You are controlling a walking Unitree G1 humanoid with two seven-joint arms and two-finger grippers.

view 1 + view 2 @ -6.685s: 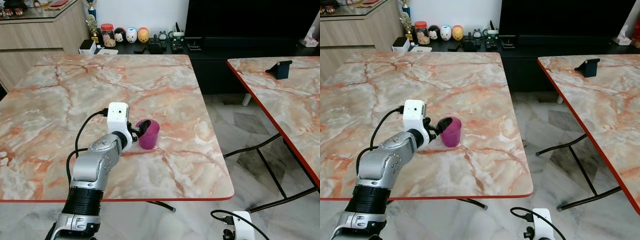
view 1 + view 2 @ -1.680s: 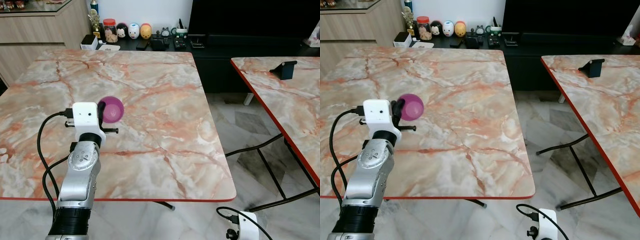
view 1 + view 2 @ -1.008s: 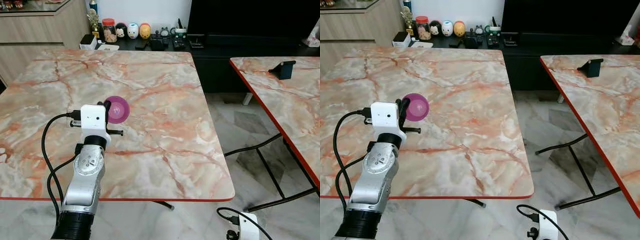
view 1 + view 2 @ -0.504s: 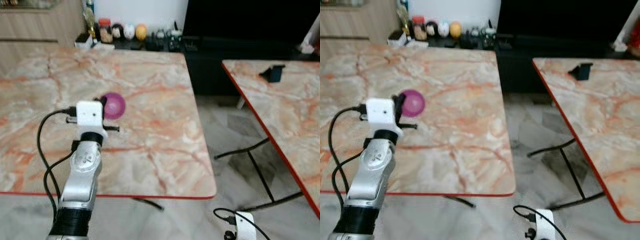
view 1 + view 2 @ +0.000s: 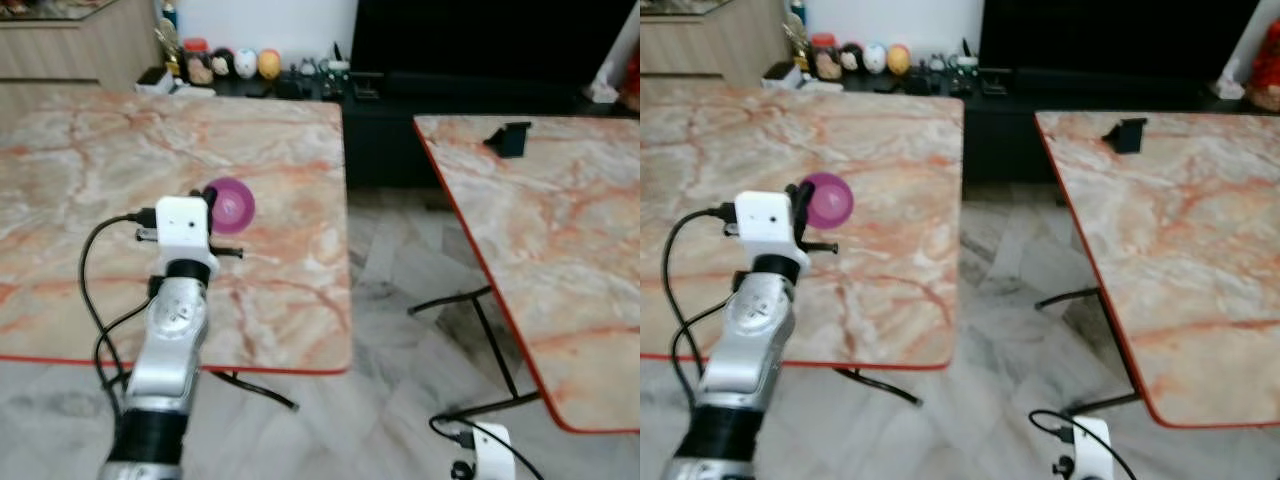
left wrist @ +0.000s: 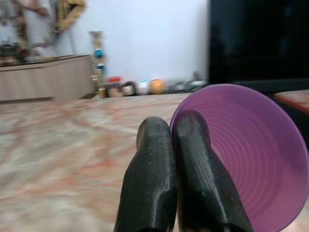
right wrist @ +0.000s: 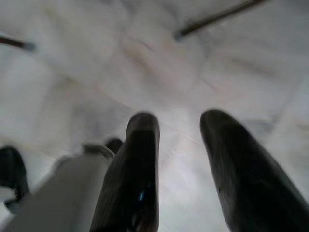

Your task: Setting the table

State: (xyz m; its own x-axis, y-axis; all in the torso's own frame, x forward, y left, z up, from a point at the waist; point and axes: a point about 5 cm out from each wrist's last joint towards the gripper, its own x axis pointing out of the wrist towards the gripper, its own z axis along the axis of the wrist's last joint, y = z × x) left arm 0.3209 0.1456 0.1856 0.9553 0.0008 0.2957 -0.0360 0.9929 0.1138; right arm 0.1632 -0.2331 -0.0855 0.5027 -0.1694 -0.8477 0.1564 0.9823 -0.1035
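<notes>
Fingers of left gripper [image 6: 166, 133] pressed together on rim of purple cup [image 6: 253, 154], cup raised above marble table [image 5: 90, 170], left of centre in left eye frame, mouth tipped sideways. Right gripper [image 7: 181, 140] hangs low over floor [image 7: 145, 63], fingers apart, holding nothing. Second marble table [image 5: 560, 250] at right.

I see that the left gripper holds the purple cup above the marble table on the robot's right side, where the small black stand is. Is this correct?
Not quite. The left gripper does hold the purple cup, but above the marble table on the robot's left, not the right one. The small black stand sits on the right table, apart from the cup. The left eye view shows this.
</notes>
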